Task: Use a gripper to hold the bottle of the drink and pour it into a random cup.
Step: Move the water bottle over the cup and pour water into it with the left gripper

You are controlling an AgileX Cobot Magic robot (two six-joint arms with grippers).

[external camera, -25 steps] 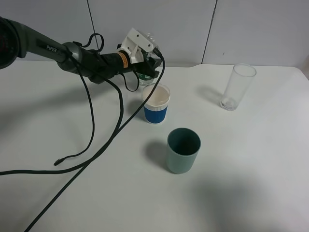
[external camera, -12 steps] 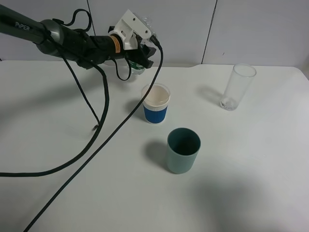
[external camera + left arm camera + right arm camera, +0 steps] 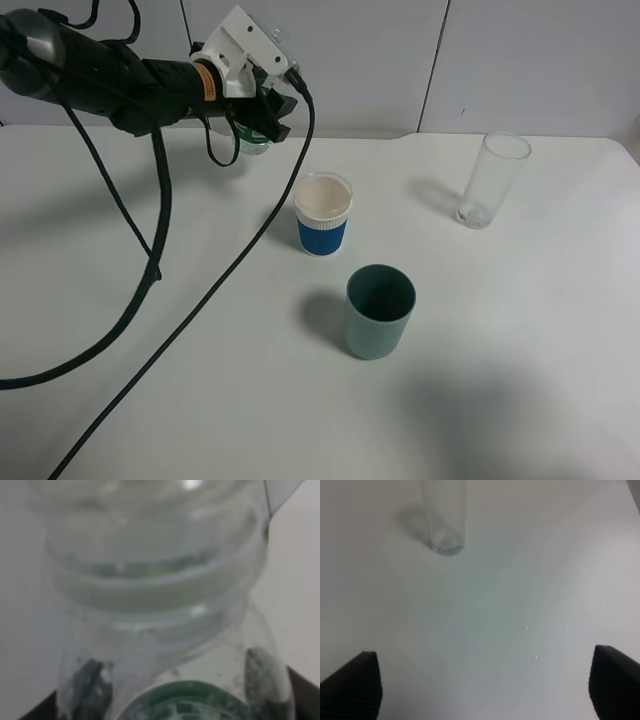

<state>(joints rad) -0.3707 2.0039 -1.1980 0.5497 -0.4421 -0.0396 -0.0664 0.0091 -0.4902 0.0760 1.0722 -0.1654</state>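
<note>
My left gripper [image 3: 268, 118] hangs high at the back left, shut on the small clear bottle [image 3: 254, 143] with its green label band. The bottle is in the air, left of and behind the white cup [image 3: 323, 214] with the blue ribbed band, and apart from it. In the left wrist view the ribbed clear bottle [image 3: 155, 580] fills the frame, with the green label low down. I cannot make out the drink in the bottle or in the cup. In the right wrist view my right gripper [image 3: 482, 690] is open over bare table, its fingertips [image 3: 351, 685] wide apart.
A plain grey-green cup [image 3: 380, 310] stands in front of the white cup. A tall clear glass [image 3: 490, 180] stands at the back right, also seen as the glass [image 3: 443, 515] in the right wrist view. Black cables [image 3: 160, 260] trail across the left of the white table.
The left arm has risen and swung left and back with the bottle, away from the white cup. The cups and the glass have not moved.
</note>
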